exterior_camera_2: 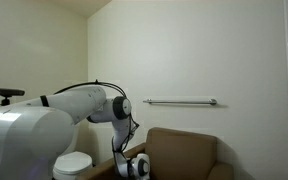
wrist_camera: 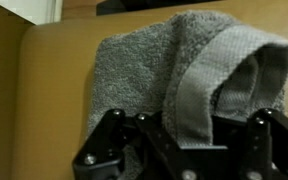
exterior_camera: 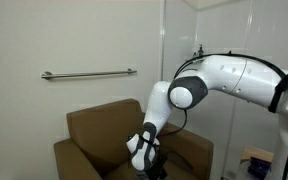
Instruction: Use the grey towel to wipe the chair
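In an exterior view your one claw (exterior_camera: pixel 147 153) hangs over the one chair (exterior_camera: pixel 89 128), one wall rail (exterior_camera: pixel 89 74) above. In an exterior view the chair (exterior_camera_2: pixel 189 150) sits beside the claw. Wrist view: one grey towel (wrist_camera: pixel 149 70) — a fold clamped in the claw (wrist_camera: pixel 184 128), the rest draped ahead on the chair (wrist_camera: pixel 44 95).

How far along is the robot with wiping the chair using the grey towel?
Done: the grey towel is picked up, bunched in the shut gripper. In hand: the arm reaches down to the chair, holding the towel over its tan upholstery. Left: the wiping strokes; whether any surface has been wiped cannot be told.
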You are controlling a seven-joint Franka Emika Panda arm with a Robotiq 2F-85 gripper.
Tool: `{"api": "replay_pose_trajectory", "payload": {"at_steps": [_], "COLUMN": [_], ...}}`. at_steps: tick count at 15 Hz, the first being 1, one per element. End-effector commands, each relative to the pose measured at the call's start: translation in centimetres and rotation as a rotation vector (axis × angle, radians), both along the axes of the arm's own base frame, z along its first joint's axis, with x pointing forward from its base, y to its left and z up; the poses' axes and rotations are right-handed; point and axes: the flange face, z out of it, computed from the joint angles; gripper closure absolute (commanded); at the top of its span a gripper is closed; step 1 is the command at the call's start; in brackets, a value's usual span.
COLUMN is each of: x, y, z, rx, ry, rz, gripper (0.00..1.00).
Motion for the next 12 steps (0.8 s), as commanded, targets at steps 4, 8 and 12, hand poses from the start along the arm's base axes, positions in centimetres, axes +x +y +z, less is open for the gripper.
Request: {"api": "replay_pose_trajectory", "payload": {"at_steps": [4,8,12], "x": [-2.3,-1.1,0.2], "y": [-5.1,0.6,5.6], "z": [-1.3,-1.3,0.5], "rx": [-0.198,0.007,0.148], "ry": [0.186,0.13,0.066], "rz": [-0.075,0.043,0.093], "gripper": [0.97,0.97,0.97]}}
